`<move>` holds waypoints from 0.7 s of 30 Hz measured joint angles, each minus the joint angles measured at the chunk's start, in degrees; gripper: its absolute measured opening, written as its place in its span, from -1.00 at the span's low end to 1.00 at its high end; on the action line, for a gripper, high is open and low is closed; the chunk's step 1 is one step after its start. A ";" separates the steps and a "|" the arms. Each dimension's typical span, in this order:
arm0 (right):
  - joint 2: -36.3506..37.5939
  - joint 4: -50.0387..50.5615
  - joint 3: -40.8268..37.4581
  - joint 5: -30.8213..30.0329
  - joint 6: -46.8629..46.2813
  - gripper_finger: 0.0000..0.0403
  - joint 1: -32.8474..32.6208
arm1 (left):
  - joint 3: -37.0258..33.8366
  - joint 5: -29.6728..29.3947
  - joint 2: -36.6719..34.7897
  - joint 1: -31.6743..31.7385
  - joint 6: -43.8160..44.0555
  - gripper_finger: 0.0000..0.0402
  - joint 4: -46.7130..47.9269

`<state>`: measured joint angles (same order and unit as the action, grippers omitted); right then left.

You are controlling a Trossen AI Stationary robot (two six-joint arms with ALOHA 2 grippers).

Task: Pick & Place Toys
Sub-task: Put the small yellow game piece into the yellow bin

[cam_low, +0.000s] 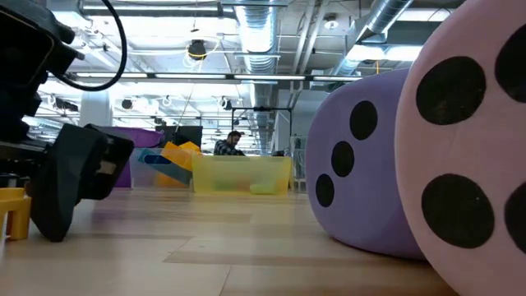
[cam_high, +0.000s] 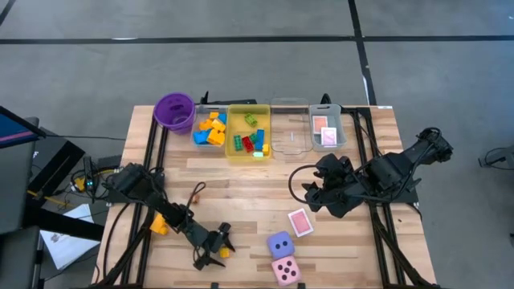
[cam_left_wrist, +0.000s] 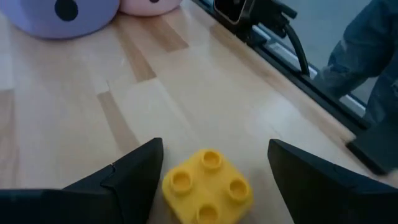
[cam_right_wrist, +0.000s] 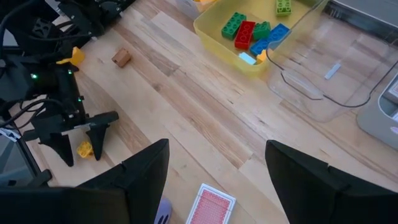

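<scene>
Two dark fingers of the left gripper (cam_high: 215, 245) are spread apart at the lower centre-left of the overhead frame, with a yellow brick (cam_high: 224, 251) lying on the wood between them; in the left wrist view the brick (cam_left_wrist: 207, 187) sits studs-up in the gap, and neither finger is seen touching it. The left arm is stretched low across the table from the left edge, slanting down toward the bottom of the frame. Another yellow brick (cam_high: 159, 224) lies beside the arm's middle section.

To the right of the gripper, the purple die (cam_high: 279, 245) and the pink die (cam_high: 285, 270) rest one above the other in the overhead frame at the bottom centre, touching or nearly so. A pink-backed card (cam_high: 299, 222) lies flat just above them.

The right gripper (cam_high: 312, 195) is held above the table at centre right, its arm folded back toward the right edge. Its fingers are parted and nothing is held between them; in its wrist view the card (cam_right_wrist: 210, 205) appears below the gap.

Along the upper edge of the table a row is formed: a purple cup (cam_high: 174, 110), a clear tray (cam_high: 197, 137) of yellow, orange and blue bricks, a yellow tray (cam_high: 238, 152) of green, red and blue bricks, an open clear tray (cam_high: 289, 127), and a grey tray (cam_high: 338, 132) holding cards.
</scene>
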<state>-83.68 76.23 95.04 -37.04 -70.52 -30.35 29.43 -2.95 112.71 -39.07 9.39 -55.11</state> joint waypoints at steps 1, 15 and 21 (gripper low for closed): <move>0.00 0.00 0.00 0.00 0.00 0.29 0.00 | 0.27 0.09 0.60 0.00 0.20 0.42 -0.81; 0.00 0.04 0.00 1.00 2.17 0.29 0.00 | 0.57 -0.21 1.19 0.14 0.79 0.02 0.54; 0.00 0.15 0.00 1.25 3.45 0.29 0.00 | 0.49 -0.58 1.17 0.21 7.42 -0.25 2.38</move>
<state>-83.68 76.38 95.04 -35.79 -67.07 -30.35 29.92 -3.53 113.89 -38.86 16.80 -52.72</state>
